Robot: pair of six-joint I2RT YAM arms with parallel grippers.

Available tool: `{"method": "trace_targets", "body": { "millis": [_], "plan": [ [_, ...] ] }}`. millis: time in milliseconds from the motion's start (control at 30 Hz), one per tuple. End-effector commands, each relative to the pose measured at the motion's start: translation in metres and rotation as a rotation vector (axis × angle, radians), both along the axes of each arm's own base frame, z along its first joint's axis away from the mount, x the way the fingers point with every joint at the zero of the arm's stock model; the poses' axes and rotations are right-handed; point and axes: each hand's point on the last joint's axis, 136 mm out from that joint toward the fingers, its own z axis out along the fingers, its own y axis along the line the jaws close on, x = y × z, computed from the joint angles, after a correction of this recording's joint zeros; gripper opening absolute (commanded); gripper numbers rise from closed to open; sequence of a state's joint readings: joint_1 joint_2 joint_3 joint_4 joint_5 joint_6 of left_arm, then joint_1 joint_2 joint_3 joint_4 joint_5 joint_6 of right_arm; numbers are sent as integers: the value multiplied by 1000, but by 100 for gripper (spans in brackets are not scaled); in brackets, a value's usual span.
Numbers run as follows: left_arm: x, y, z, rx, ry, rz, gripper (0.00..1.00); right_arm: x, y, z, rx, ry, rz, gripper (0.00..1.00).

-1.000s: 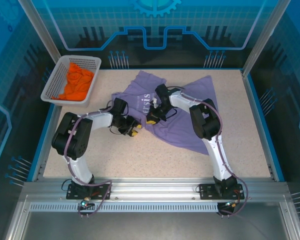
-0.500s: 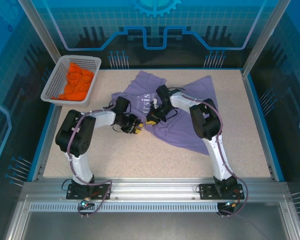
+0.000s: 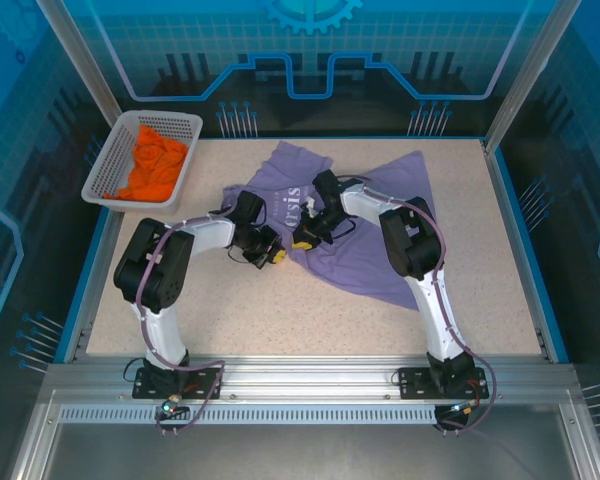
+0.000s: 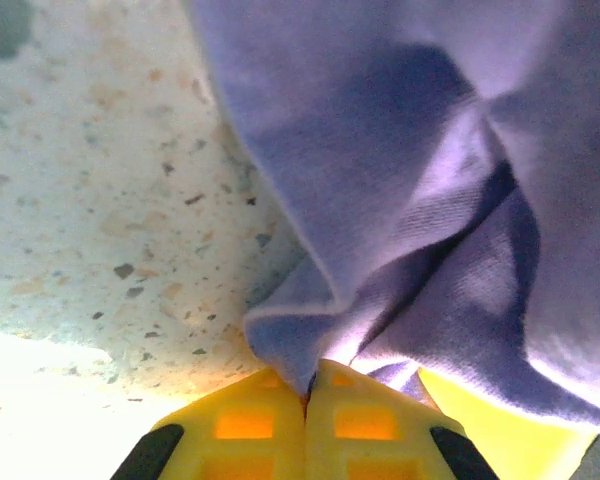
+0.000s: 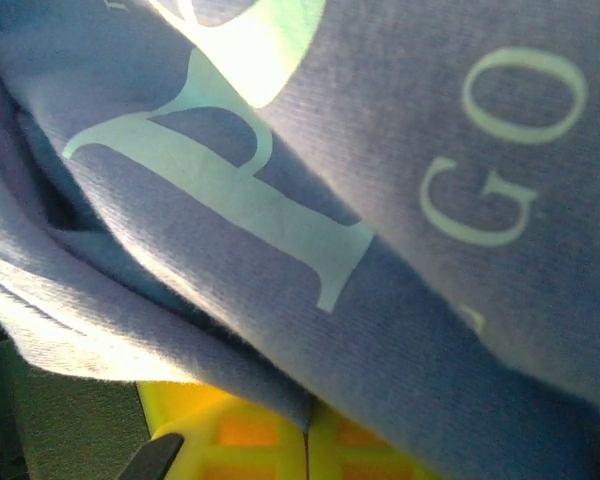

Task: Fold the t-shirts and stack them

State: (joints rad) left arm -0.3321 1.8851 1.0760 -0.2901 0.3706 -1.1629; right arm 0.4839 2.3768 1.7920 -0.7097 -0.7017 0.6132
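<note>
The lavender t-shirt (image 3: 380,255) lies rumpled mid-counter (image 3: 280,320), its long axis running from 10 to 4 o'clock. The left end effector (image 3: 276,257) is clamped on a fold of its 7 o'clock edge. The right end effector (image 3: 302,241), just beside it at 1 o'clock, pinches cloth by the lettering. Most of the fabric lies toward 3 o'clock, nearer the right arm. The orange t-shirt (image 3: 155,165) sits in the basket (image 3: 170,117).

The top external camera looks steeply down from high behind the near edge, taking in the whole speckled beige table (image 3: 280,310). Each wrist camera sits just behind its own yellow jaws, facing forward past them at very close range. All three views share the lavender-purple cloth t-shirt (image 3: 370,255) directly ahead of the jaws.
</note>
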Motion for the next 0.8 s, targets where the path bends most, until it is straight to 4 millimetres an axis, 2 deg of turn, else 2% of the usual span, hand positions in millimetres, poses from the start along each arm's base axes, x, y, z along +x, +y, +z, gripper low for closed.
{"method": "trace_targets", "body": {
  "millis": [0,133,200,333,467,533,600,700,767],
  "plan": [
    [-2,24,10,151,-48,-57,0,-5,-15,-7,-80,18,-21,14],
    [-25,31,28,175,-58,-171,0,-2,-16,0,-87,-7,-35,42],
    [-42,34,36,181,-56,-243,0,2,-16,18,-78,-52,-50,57],
    [-77,41,46,178,-30,-354,0,1,-21,47,-72,-98,-74,66],
    [-110,48,54,160,-7,-403,0,-6,-47,75,-108,-141,-135,70],
    [-125,54,56,161,18,-410,0,-14,-75,80,-184,-156,-197,73],
    [-139,62,61,167,43,-411,0,-29,-120,83,-306,-159,-298,74],
    [-152,71,69,176,53,-398,0,-69,-193,74,-492,-86,-453,72],
    [-158,79,73,194,68,-393,0,-103,-238,67,-589,-31,-558,71]
  ]
}}
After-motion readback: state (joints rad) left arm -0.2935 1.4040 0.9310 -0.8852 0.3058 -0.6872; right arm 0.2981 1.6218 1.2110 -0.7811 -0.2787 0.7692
